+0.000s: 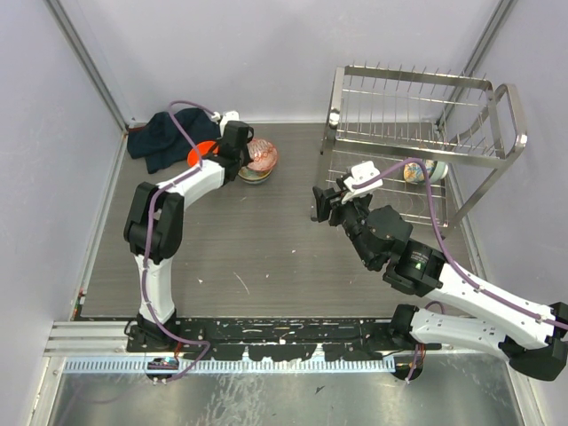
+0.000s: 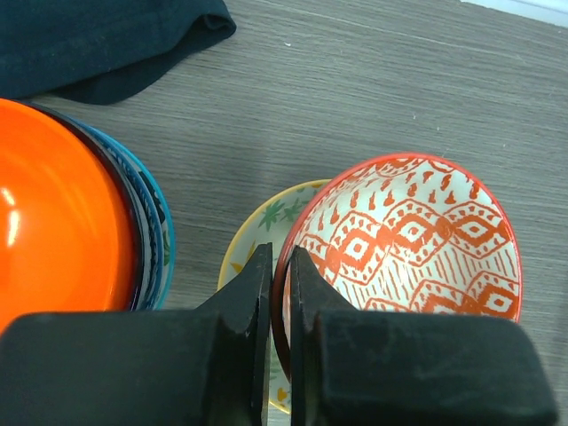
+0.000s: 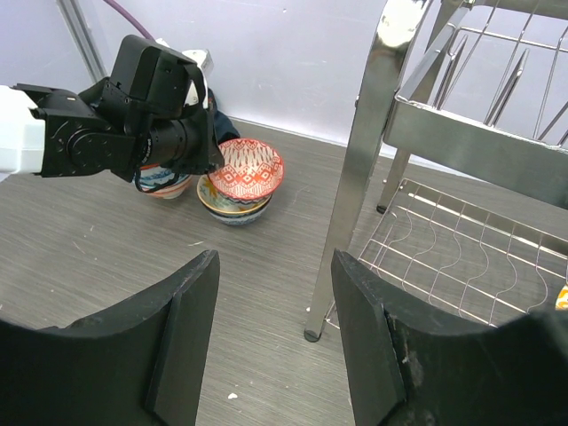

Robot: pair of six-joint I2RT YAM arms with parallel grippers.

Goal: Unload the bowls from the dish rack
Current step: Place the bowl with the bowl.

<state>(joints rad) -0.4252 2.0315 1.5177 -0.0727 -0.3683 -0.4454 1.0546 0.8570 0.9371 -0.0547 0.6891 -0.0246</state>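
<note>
A red-and-white patterned bowl [image 2: 417, 240] is held tilted over a yellow-rimmed bowl [image 2: 266, 222] on the table. My left gripper [image 2: 280, 262] is shut on its near rim, one finger inside and one outside. Left of it stands a stack topped by the bright orange bowl [image 2: 53, 213]. The silver dish rack [image 1: 417, 98] stands at the back right, with one patterned bowl [image 1: 415, 170] on its lower tier. My right gripper [image 3: 275, 259] hangs open and empty in front of the rack's near left leg [image 3: 355, 177].
A dark cloth [image 1: 164, 138] lies in the back left corner behind the bowl stacks. The rack's upper prongs [image 1: 399, 75] hold nothing. Purple cables run along both arms. Walls close in the table on the left, the back and the right.
</note>
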